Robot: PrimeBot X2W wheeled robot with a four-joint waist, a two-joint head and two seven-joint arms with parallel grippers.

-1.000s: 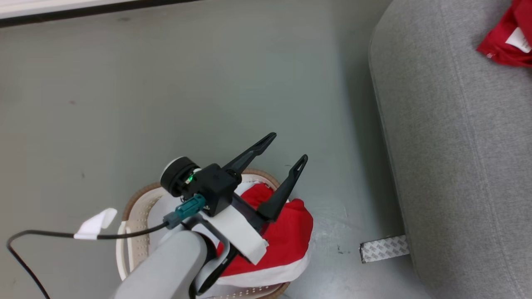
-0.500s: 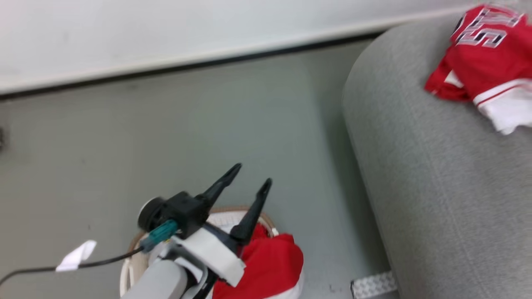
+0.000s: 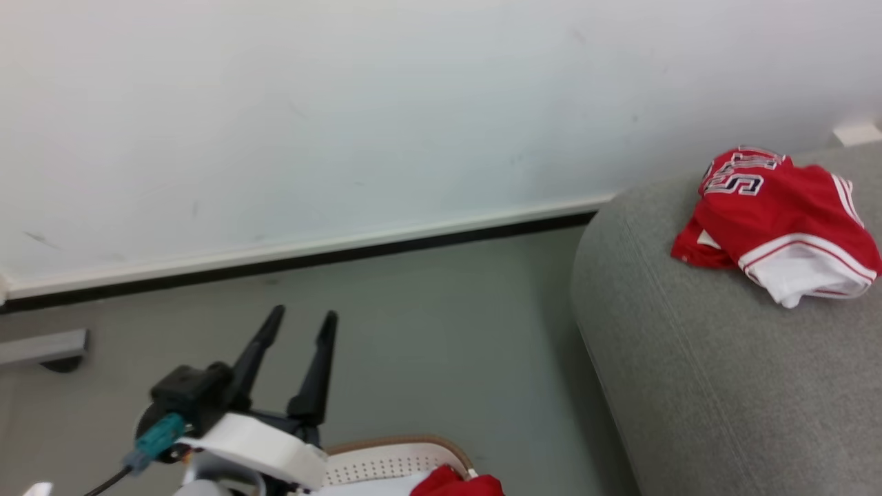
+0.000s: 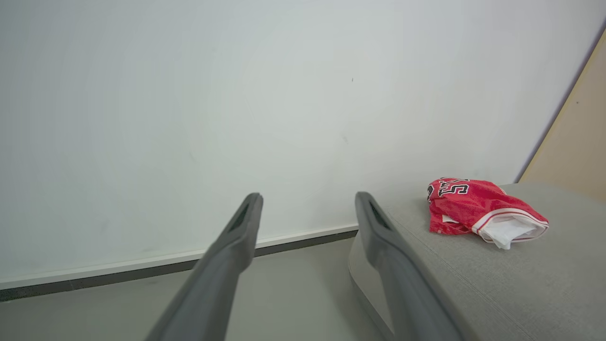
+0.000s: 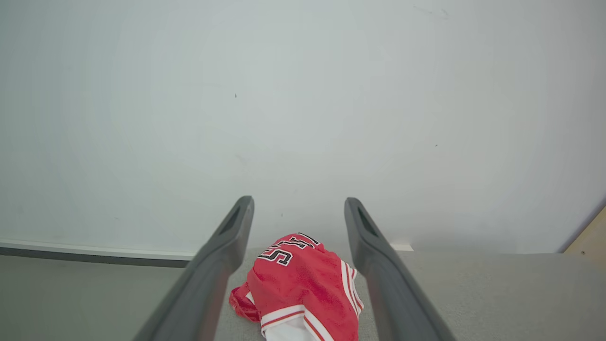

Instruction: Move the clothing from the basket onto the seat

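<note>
jersey on seat near its rounded end; red garment at right rim of basket. left gripper, right gripper both spread, empty. suggest: drop left in, pinch thick fold, lift clear.

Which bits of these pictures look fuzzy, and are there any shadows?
Left wrist view: the fingers go soft toward the bottom edge, close to the lens. Right wrist view: the jersey lettering is crisp. Head view: even light, a faint shadow on the floor beside the seat.
</note>
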